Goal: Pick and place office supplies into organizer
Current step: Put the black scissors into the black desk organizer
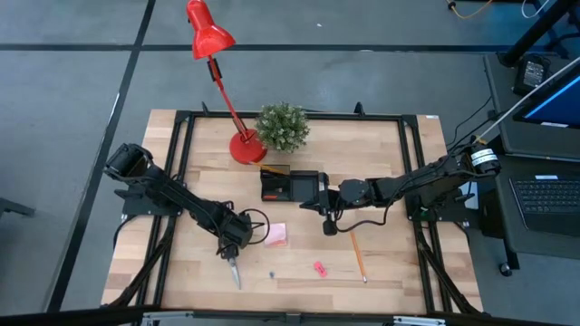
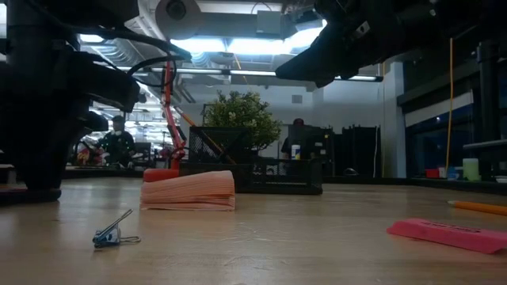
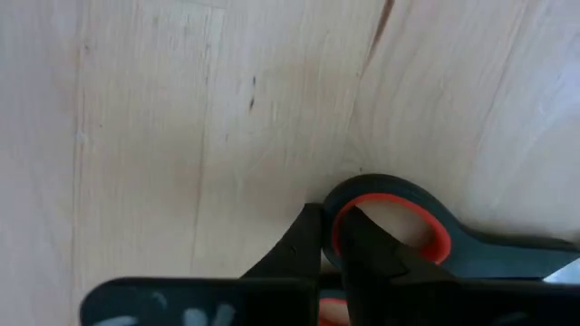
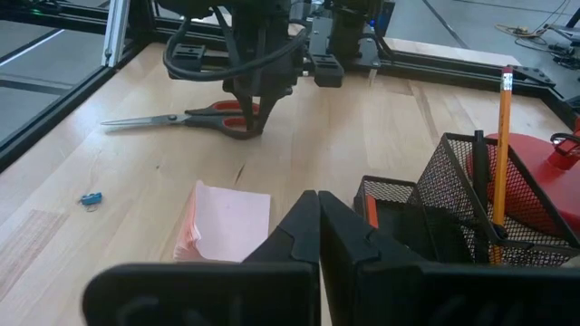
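Scissors [image 1: 234,268] lie flat on the desk [image 1: 390,281], lower left of centre in the high view, red handles up, blades toward the frame's bottom edge. Left hand [image 1: 232,251] sits right on the handles, fingers closed through/around a red handle loop; the left wrist view shows this close up, dark finger [image 3: 362,244] inside the ring. The right wrist view shows the same grip from the side, scissors [image 4: 181,118] flat.

Pink sticky pad [image 1: 275,234] is just right of the left hand. Blue clip [image 2: 115,231] is clear in the low and right wrist views. Pencil [image 1: 358,255] and pink bit [image 1: 319,267] lie lower right.

Black organizer [image 1: 288,186] is at centre. Right hand [image 1: 330,225], shut & empty, hangs just right of it, arm stretched in from the right.
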Robot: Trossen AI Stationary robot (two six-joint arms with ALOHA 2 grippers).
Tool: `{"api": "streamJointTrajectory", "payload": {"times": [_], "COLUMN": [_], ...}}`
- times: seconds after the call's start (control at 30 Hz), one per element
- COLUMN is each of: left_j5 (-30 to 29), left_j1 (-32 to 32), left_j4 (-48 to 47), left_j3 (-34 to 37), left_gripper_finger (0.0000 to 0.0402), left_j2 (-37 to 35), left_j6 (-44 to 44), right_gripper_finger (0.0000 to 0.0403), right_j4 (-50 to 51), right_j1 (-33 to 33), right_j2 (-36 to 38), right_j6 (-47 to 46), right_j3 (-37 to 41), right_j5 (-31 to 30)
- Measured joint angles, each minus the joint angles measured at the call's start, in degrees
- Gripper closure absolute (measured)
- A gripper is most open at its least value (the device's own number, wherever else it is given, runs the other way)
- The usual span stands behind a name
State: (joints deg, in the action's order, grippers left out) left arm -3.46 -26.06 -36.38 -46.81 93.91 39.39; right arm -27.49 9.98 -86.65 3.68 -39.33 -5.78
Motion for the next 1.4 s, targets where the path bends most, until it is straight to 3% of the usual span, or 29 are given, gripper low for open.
{"api": "streamJointTrajectory", "payload": {"times": [0.33, 0.63, 1.4], "left_j5": [-3.79, -14.3, -56.76], "left_j1": [-1.17, -2.18, -7.05], "left_j4": [-3.16, -13.03, -41.65], "left_j3": [-1.72, -5.88, -20.73], "left_gripper_finger": [0.0389, 0.0389, 0.039], "left_j2": [-0.57, -3.12, -3.39], "left_j6": [0.36, 1.37, 5.4], "right_gripper_finger": [0.04, 0.04, 0.04], "right_j4": [0.0, 0.09, 0.28], "right_j1": [0.0, 0.0, 0.0], "right_j2": [0.0, 0.0, 0.0], "right_j6": [0.02, 0.04, 1.11], "right_j3": [0.0, 0.0, 0.0], "right_j5": [0.0, 0.0, 0.0]}}
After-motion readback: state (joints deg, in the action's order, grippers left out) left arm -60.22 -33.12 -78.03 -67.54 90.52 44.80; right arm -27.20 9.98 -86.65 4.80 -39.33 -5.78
